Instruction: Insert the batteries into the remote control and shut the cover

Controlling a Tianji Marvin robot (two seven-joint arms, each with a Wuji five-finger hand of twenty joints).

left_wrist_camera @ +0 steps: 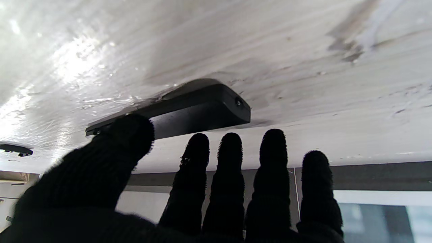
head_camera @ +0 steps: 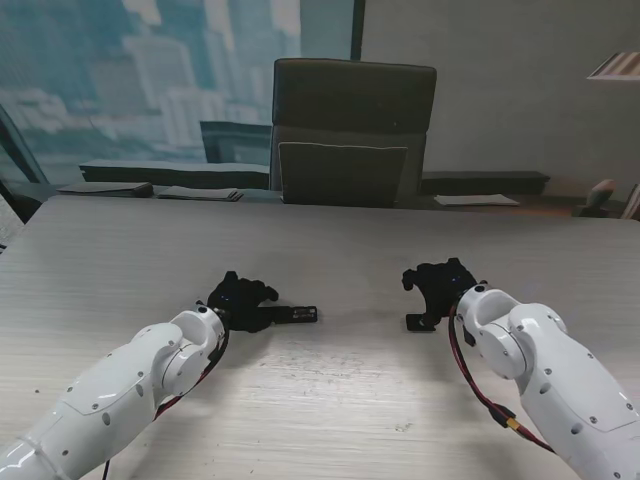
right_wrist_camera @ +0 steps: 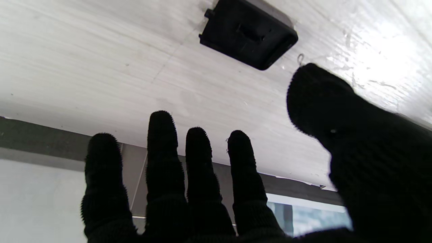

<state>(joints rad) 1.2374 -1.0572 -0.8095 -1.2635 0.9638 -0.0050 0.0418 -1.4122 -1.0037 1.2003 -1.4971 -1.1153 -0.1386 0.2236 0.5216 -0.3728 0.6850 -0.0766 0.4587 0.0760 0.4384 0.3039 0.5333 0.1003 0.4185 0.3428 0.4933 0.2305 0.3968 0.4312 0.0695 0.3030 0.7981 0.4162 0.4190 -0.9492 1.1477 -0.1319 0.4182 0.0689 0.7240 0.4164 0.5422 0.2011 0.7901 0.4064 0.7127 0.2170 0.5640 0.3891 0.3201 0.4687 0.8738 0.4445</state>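
Note:
The black remote [head_camera: 296, 315] lies flat on the pale wood table [head_camera: 330, 400], its long side running left to right. My left hand [head_camera: 240, 300], in a black glove, sits over the remote's left end with fingers spread; it is open. In the left wrist view the thumb [left_wrist_camera: 128, 135] overlaps one end of the remote [left_wrist_camera: 195, 109], and whether it touches is unclear. A small black battery cover [head_camera: 420, 322] lies just left of my right hand [head_camera: 440, 284]. The right wrist view shows the cover [right_wrist_camera: 248, 32] inner side up, beyond the spread fingers [right_wrist_camera: 162, 135]. I see no batteries.
A dark office chair [head_camera: 352, 130] stands at the table's far edge. Flat papers or folders [head_camera: 150, 190] lie on a ledge behind the far left, and another sheet [head_camera: 475, 200] at the far right. A red cable [head_camera: 470, 380] runs along my right forearm.

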